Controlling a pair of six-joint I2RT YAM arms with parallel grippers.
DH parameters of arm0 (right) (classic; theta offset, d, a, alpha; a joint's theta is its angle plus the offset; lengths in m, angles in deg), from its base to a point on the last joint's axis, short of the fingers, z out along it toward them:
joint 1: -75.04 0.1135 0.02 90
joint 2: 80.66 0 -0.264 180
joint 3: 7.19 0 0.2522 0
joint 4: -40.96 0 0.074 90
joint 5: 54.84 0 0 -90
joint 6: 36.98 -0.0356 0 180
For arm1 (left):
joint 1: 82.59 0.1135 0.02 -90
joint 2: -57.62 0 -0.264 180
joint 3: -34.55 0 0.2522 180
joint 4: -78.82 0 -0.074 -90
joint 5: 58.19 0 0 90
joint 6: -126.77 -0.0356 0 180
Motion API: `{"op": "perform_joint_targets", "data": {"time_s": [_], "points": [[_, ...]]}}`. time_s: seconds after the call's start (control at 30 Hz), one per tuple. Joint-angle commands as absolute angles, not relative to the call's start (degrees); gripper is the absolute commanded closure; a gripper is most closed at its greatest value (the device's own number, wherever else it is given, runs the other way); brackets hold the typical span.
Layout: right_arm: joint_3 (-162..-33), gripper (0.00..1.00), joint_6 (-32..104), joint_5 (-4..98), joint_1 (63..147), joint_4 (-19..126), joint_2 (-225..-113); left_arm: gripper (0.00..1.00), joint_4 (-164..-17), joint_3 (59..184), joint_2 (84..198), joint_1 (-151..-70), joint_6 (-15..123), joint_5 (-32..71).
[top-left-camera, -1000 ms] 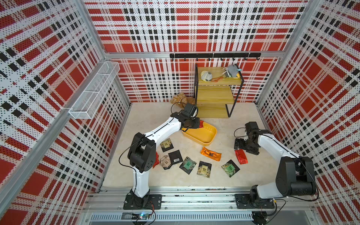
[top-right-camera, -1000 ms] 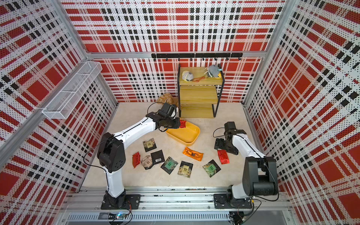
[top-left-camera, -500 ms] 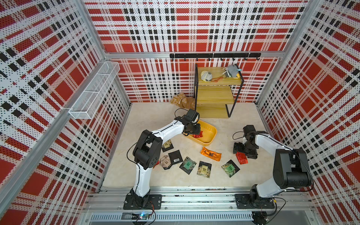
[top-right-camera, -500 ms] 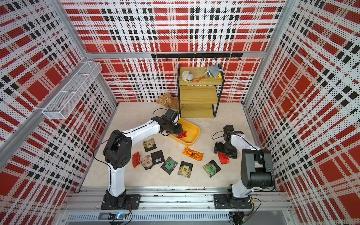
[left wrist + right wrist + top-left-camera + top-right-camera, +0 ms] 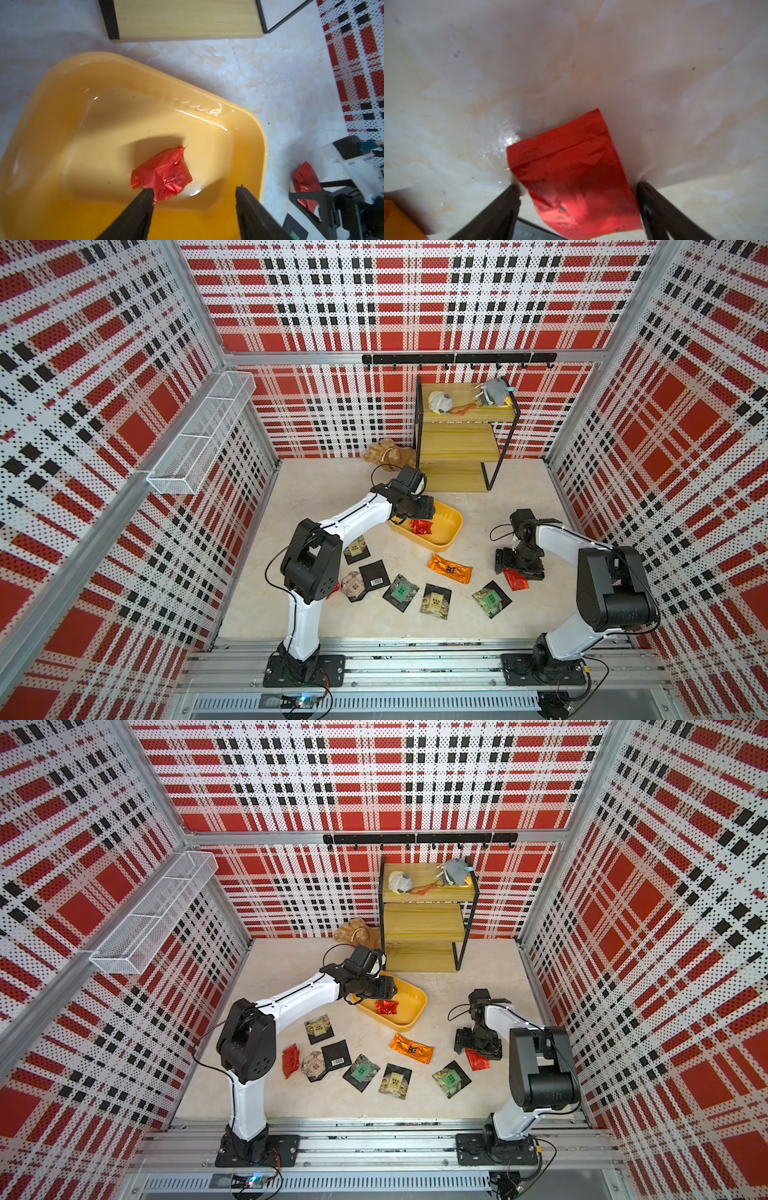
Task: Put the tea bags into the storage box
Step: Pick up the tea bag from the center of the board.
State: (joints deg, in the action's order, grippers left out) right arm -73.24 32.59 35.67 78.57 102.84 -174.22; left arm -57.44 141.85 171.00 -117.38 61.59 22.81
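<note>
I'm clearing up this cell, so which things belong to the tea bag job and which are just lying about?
Job: loose tea bags, boxed red tea bag, yellow storage box.
Lying about: brown plush toy, wire basket, wooden shelf.

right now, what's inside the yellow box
One crumpled red tea bag lies on the storage box floor. The open left hand hides one corner in both top views.

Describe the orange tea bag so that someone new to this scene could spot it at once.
Find the yellow box in the middle of the table. Just below it in both top views, a crinkled foil tea bag lies flat. It is the only orange one: those nearest it are black squares with printed labels, or red foil.
</note>
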Motion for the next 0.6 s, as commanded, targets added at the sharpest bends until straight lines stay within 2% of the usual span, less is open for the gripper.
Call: {"op": "perform_joint_targets", "data": {"time_s": [0.0, 0.13, 0.57], "points": [[-73.11, 0.16, 32.99, 36.64, 79.07, 102.84, -176.39, 0.32, -58.36, 142.47, 164.62, -116.16, 62.49, 23.36], [-73.39, 0.23, 32.63, 36.29, 79.04, 103.13, -176.06, 0.32, -58.34, 137.56, 158.93, -114.26, 64.1, 26.5], [-75.77, 0.34, 31.58, 35.63, 79.72, 103.66, -171.19, 0.32, -58.4, 112.51, 142.77, -108.11, 69.0, 33.59]]}}
